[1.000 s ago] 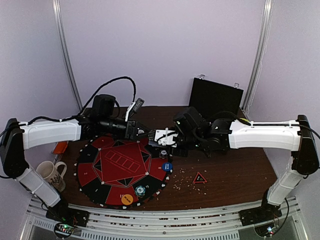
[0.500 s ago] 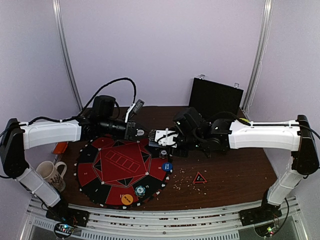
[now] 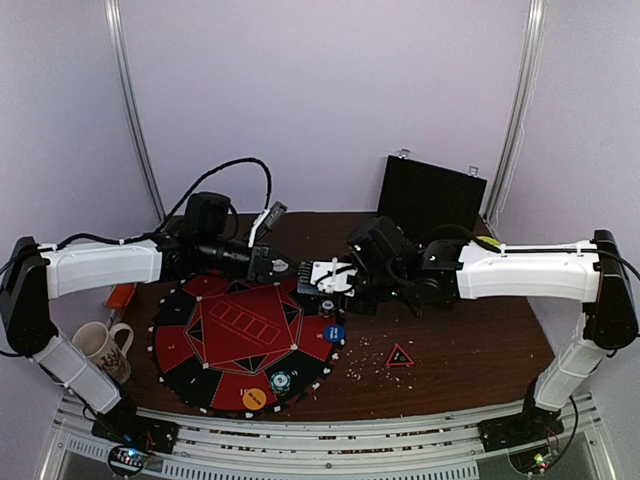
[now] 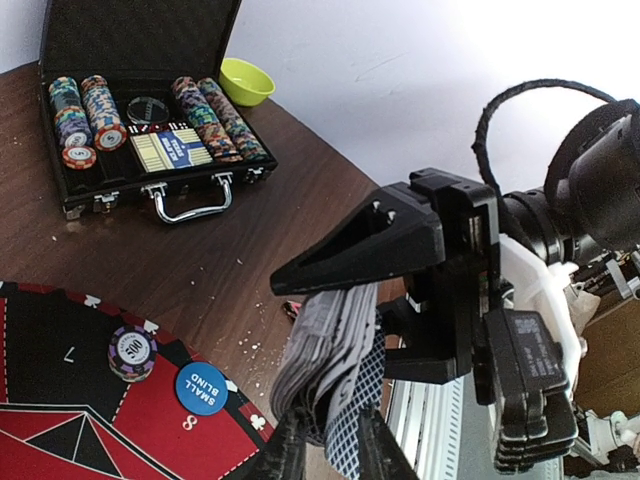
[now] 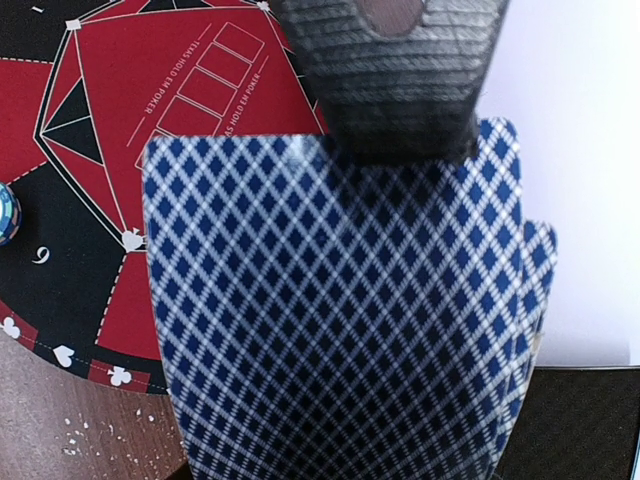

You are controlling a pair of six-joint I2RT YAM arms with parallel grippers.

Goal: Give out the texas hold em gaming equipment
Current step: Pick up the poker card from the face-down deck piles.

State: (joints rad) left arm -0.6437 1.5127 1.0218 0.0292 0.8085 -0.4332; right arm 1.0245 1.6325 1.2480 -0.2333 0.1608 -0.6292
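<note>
Cards: a thick, splayed stack of blue diamond-backed cards (image 5: 340, 320) hangs in the air over the far right edge of the red and black felt mat (image 3: 240, 330), where my two arms meet.
Right fingers: my right fingers (image 4: 370, 245) are clamped across the stack, one on each of two opposite edges.
Left fingers: my left fingers (image 4: 283, 452) stand on either side of the stack's lower free edge with card edges between them. I cannot tell whether they are pinching yet.
Handling: I judge the cards light, thin, bendy and slick, and the stack is already fanning loose.
Where to hold: I would take one card at its free edge, pinched across both faces, well apart from the right clamp.
Risk: neighbours may slide out with it, so the pull should run along the card's own plane.
Already laid out: a striped chip stack (image 4: 131, 352) and the blue small blind disc (image 4: 201, 388) lie near each other on the mat's near right rim, with an orange disc (image 3: 254, 399) at its near edge.
Chips and discs: stiff and heavier, best gripped across the rim.
</note>
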